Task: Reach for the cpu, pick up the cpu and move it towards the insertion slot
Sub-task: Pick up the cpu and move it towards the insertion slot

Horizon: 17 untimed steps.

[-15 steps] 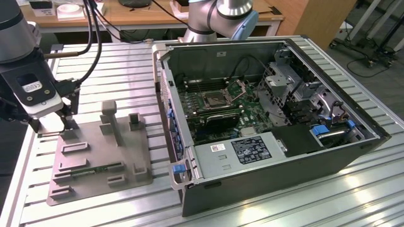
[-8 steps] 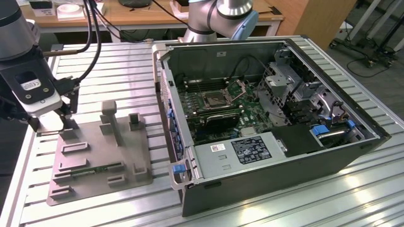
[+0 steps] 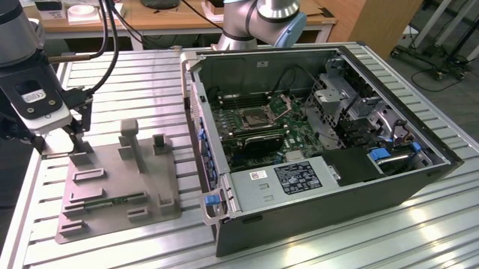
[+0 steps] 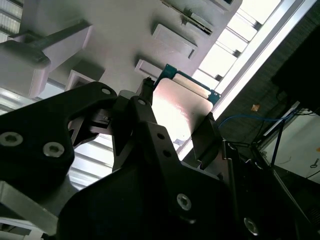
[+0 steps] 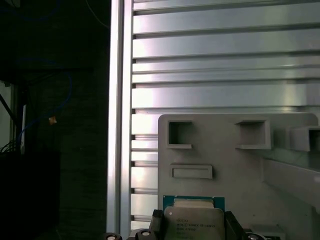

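The cpu (image 4: 177, 107), a flat square chip with a shiny metal top and a green-blue rim, sits between my gripper's (image 4: 175, 112) dark fingers (image 4: 202, 142), which press on its two opposite edges. In the first wrist view the cpu (image 5: 194, 222) lies over the grey holder plate (image 5: 240, 170), with the gripper (image 5: 194, 225) closed around it. In the exterior view my gripper (image 3: 58, 150) is low over the far corner of the holder plate (image 3: 120, 185) on that view's left. The insertion slot (image 3: 254, 117) lies inside the open computer case, its hinged metal plate (image 3: 284, 103) raised.
The open computer case (image 3: 314, 185) stands on the exterior view's right, its side wall (image 3: 196, 129) between the holder plate and the board. A thin green memory stick (image 3: 112, 200) lies in the plate. Another robot arm (image 3: 262, 22) stands behind the case. The ribbed table's edge (image 3: 22, 185) is close by.
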### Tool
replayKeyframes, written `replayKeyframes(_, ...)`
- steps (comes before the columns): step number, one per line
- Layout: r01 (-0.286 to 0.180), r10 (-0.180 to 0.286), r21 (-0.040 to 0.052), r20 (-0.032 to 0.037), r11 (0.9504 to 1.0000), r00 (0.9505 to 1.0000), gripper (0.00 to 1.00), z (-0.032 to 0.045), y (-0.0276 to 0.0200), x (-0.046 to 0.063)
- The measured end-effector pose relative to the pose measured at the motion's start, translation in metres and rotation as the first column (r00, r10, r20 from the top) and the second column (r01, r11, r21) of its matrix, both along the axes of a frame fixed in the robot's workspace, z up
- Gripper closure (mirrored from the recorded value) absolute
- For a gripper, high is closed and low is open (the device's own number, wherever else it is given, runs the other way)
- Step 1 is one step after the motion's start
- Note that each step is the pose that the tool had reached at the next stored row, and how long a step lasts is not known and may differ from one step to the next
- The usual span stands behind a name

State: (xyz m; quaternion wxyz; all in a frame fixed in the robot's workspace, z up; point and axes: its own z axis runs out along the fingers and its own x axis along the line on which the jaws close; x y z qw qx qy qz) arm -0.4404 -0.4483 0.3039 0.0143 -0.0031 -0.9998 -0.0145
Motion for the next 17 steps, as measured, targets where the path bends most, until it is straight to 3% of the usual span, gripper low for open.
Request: replayKeyframes(17, 0.000, 0.000, 0.0004, 0.0000, 1.0000, 1.0000, 0.45, 0.0071, 0.0000, 0.0000)
